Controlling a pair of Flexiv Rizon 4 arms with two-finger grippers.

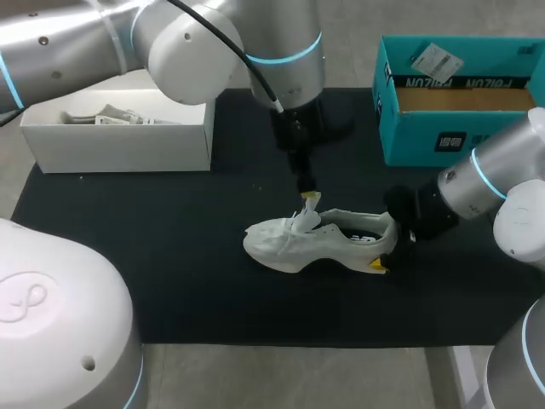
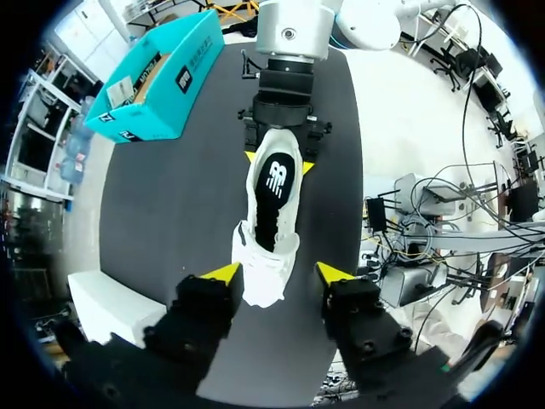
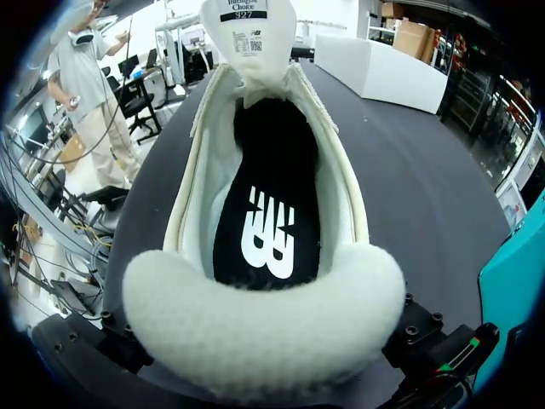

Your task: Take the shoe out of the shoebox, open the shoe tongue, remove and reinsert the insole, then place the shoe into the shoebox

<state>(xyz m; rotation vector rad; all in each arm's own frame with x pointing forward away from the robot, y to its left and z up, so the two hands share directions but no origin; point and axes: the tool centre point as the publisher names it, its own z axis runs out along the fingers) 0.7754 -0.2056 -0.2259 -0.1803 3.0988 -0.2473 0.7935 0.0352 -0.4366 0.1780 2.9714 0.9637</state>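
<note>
A white shoe (image 1: 315,243) stands upright on the black mat, toe toward the left. Its black insole (image 3: 268,230) lies inside and the white tongue (image 3: 247,34) stands up ahead of it. My right gripper (image 1: 385,256) is at the heel, one yellow tip on each side of it (image 2: 278,162), shut on the shoe. My left gripper (image 1: 310,198) hangs just above the tongue. Seen from its own wrist, that left gripper (image 2: 278,274) is open, with its fingers straddling the forefoot and clear of it. The teal shoebox (image 1: 460,128) stands open at the back right.
A white box (image 1: 119,145) holding another pale shoe sits at the back left of the mat (image 1: 170,273). The teal shoebox has a brown cardboard floor and a paper tag on its far wall.
</note>
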